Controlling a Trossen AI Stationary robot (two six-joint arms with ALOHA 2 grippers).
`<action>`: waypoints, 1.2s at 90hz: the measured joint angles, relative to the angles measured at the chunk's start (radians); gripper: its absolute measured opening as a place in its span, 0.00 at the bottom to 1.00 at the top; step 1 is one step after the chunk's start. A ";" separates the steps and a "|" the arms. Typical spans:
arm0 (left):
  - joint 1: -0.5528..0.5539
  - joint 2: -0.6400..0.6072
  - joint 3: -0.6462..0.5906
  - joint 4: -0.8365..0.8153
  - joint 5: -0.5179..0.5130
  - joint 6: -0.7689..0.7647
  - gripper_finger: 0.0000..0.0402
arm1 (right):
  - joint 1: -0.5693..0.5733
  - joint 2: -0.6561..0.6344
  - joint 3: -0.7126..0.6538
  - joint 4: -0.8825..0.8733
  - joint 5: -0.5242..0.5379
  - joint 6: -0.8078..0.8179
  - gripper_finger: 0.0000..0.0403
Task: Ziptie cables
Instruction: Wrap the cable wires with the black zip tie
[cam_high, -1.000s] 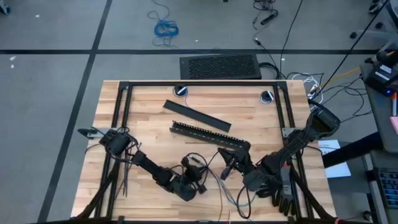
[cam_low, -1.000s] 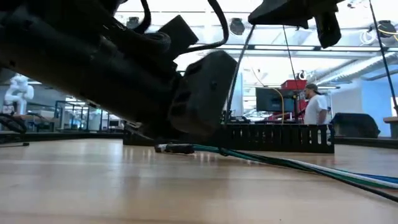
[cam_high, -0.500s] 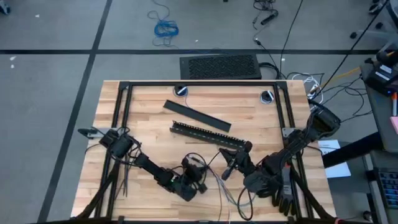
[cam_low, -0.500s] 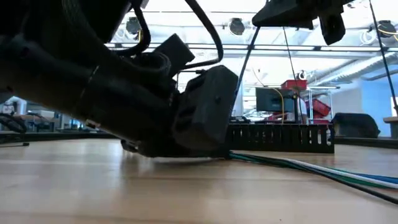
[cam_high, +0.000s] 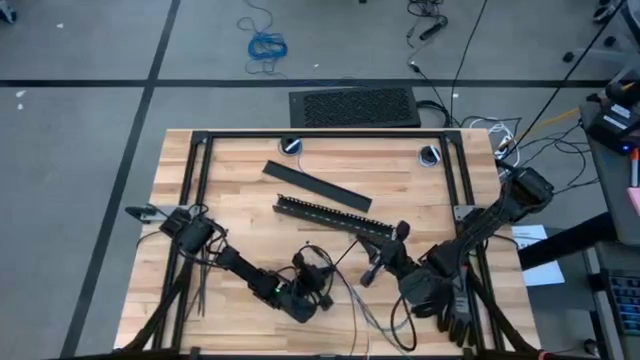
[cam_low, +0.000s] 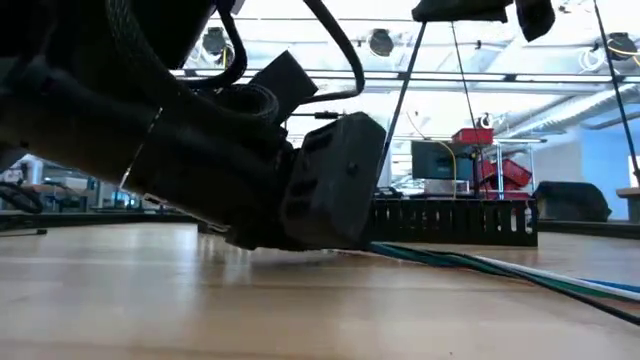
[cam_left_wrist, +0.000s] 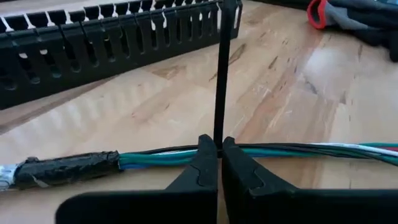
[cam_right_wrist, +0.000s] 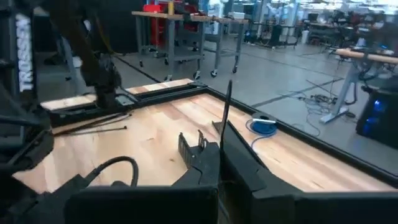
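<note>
The cables (cam_left_wrist: 292, 151), thin blue, green and pale wires with a black-taped end (cam_left_wrist: 67, 169), lie on the wooden table near its front edge (cam_high: 362, 308). One black ziptie (cam_left_wrist: 220, 74) rises from them on a slant (cam_low: 400, 110). My left gripper (cam_left_wrist: 219, 148) sits low on the table right by the cables (cam_high: 320, 282) and is shut on the ziptie's lower end. My right gripper (cam_right_wrist: 222, 158) hangs higher, to the right (cam_high: 380, 260), and is shut on the ziptie's upper part. More zipties (cam_high: 200, 285) lie at the table's left. My left gripper pinches the ziptie's lower end (cam_left_wrist: 218, 138) between its two fingertips, right at the cables, coming in low and nearly level. The strip runs straight on from the fingertips, across the cables. My right gripper pinches the ziptie's upper part (cam_right_wrist: 222, 134) between its fingers, clear of the table. The strip's free end stands straight above the fingertips.
A black slotted bar (cam_high: 330, 213) lies across the table's middle, just beyond the cables, and a flat black bar (cam_high: 316, 186) lies behind it. Dark gloves (cam_high: 460, 312) sit at the front right. A black frame (cam_high: 320, 135) rims the table.
My right gripper has risen and drifted toward the table's right edge, taking the ziptie's upper part with it. My left gripper has sunk lower over the cables' taped end, which it now hides in the low view.
</note>
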 joint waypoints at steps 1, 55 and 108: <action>-0.001 0.000 -0.001 0.003 0.000 0.005 0.01 | -0.001 -0.001 0.000 -0.002 -0.011 0.001 0.00; -0.026 -0.037 0.043 0.089 0.128 0.177 0.47 | -0.050 -0.003 0.003 -0.438 -0.179 0.195 0.23; -0.095 -0.189 0.043 -0.309 -0.227 0.098 0.48 | 0.013 -0.001 0.002 -0.740 -0.128 0.431 0.23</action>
